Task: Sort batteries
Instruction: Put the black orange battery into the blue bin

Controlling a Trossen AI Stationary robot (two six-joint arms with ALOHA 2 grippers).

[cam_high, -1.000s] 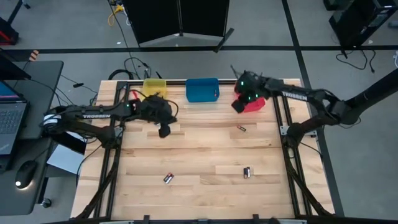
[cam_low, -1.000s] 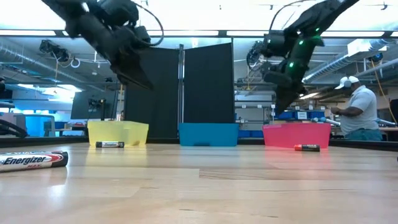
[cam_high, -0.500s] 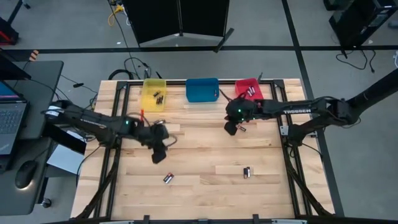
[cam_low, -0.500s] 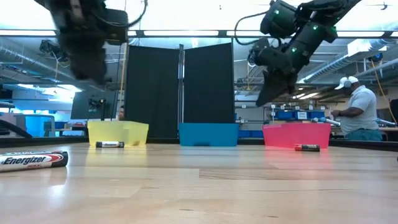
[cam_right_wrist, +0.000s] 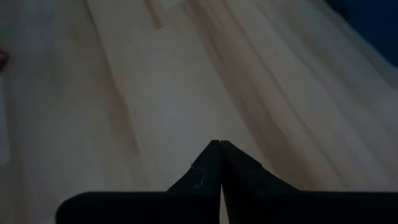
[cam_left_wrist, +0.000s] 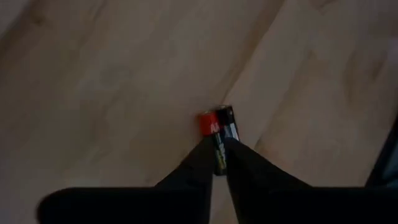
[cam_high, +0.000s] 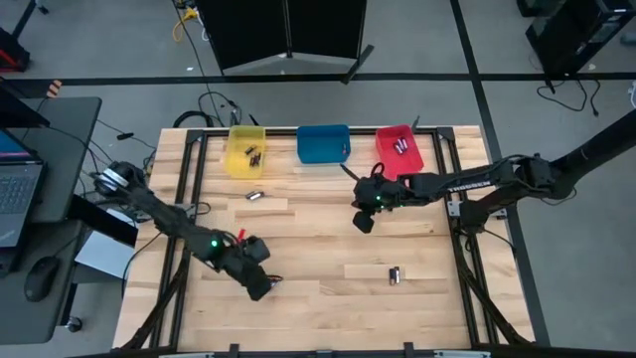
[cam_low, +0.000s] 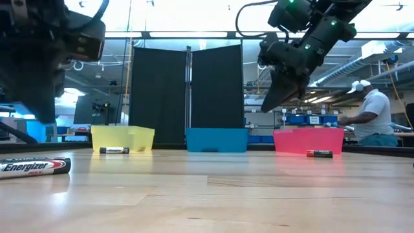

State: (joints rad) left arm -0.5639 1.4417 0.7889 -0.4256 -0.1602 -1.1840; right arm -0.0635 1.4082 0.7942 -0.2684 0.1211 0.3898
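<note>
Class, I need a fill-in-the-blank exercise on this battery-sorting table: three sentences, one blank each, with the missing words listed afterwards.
1. The bin standing between the yellow bin and the red bin is ______ in colour.
2. The left end effector has its fingers above a battery with a ______ end.
3. The right end effector hangs over bare table with its fingers ______.

Missing words: blue; red; shut
</note>
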